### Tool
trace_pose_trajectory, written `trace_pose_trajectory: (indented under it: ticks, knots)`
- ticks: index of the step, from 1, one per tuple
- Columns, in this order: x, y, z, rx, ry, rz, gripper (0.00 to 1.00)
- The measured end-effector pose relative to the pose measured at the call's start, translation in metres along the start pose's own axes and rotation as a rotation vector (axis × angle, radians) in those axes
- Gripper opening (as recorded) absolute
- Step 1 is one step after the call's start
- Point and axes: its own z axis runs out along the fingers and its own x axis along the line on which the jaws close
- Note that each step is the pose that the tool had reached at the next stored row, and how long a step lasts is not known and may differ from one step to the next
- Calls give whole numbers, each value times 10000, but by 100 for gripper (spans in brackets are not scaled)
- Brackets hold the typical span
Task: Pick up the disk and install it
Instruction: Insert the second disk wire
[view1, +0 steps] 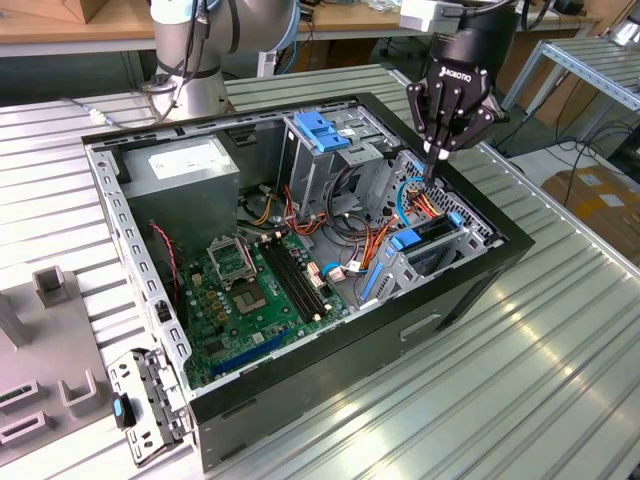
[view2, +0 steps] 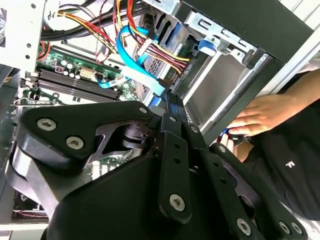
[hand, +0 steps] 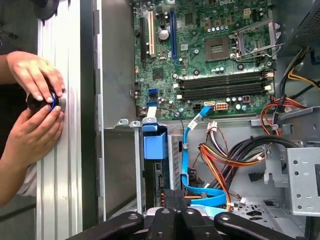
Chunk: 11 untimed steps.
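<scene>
Found the flat black disk in its bright blue plastic carrier rail (view1: 432, 232) standing on edge in the low grey metal drive bay (view1: 392, 272), at the corner of the open black computer case (view1: 330, 390) towards the exterior view's right, with blue tabs showing at both ends. Saw one blue end tab (hand: 154, 144) at the mouth of that bay in the first wrist view.

Noted the black two-fingered gripper (view1: 438, 152) poised just above the bay and apart from the disk, its fingers drawn tightly together to a point; seen likewise in both wrist views (view2: 172, 102) (hand: 175, 199). Traced a light blue flat data cable (hand: 200, 192) curling just beside the fingertips, among red, yellow and black wire bundles (hand: 225, 160).

Made out, deeper in the case, the green motherboard (view1: 250, 290), the tall metal drive cage with a blue plastic latch piece (view1: 322, 130) on top, and the grey box-shaped power supply (view1: 180, 165).

Saw, outside the case wall, a person's hand (hand: 30, 72) and other hand (hand: 32, 132) closed around a small dark round object with a blue ring (hand: 46, 100), resting on the ribbed metal table (view1: 520, 380).
</scene>
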Motion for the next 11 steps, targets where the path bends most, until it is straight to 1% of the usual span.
trace_pose_trajectory:
  ticks: [4, 8, 9, 10, 11]
  knots:
    - [-39, 0, -9, -99, 8, 107, 11]
    - [-88, -24, 0, -221, 36, 170, 11]
    - [-102, -35, 2, -239, 58, 181, 11]
    - [-111, -41, 2, -246, 93, 191, 11]
    - [-120, -44, 1, -246, 152, 205, 11]
